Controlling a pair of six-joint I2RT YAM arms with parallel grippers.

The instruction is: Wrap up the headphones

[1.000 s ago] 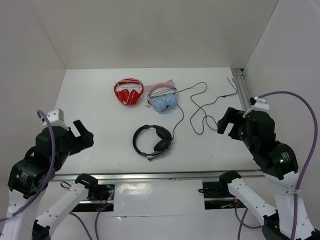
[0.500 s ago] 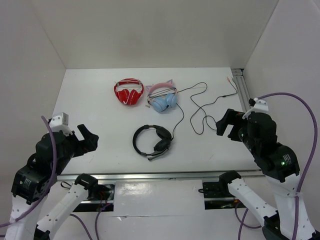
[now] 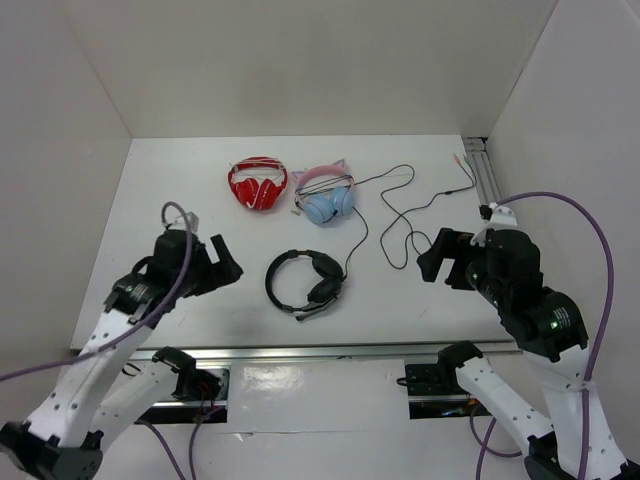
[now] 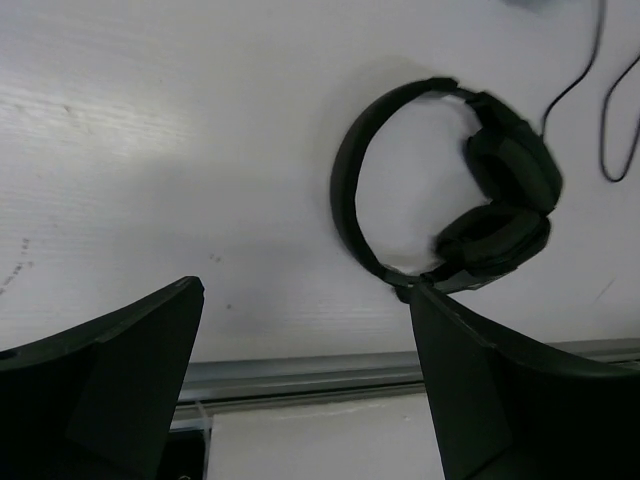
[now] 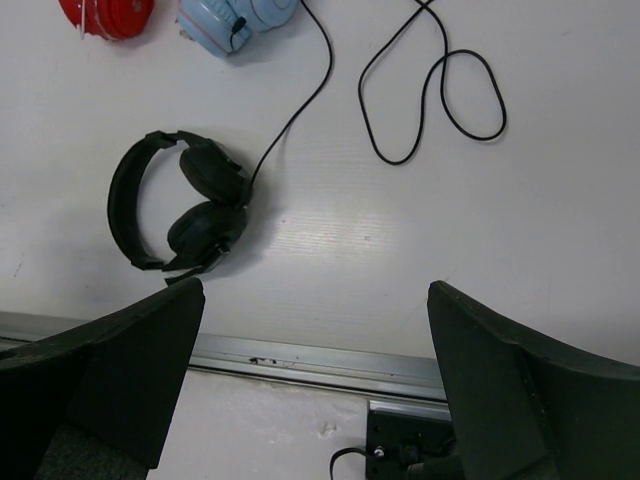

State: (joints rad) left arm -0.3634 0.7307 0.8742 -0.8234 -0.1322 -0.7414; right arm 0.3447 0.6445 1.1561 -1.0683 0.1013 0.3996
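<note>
The black headset (image 3: 305, 283) lies flat on the counter (image 3: 170, 190) between my arms, its cable (image 3: 400, 215) trailing loose toward my right. My left jaws hover spread and empty beside its headband, and my right jaws are spread near the cable. I judge they are placed to split the work.

Bare counter (image 3: 180, 190) at headphones' (image 3: 305, 281) 9 o'clock; cable loops (image 5: 400, 163) at 2 o'clock; red headphones (image 3: 258, 185), cat-ear headphones (image 3: 327, 201) crowd 12 o'clock.
</note>
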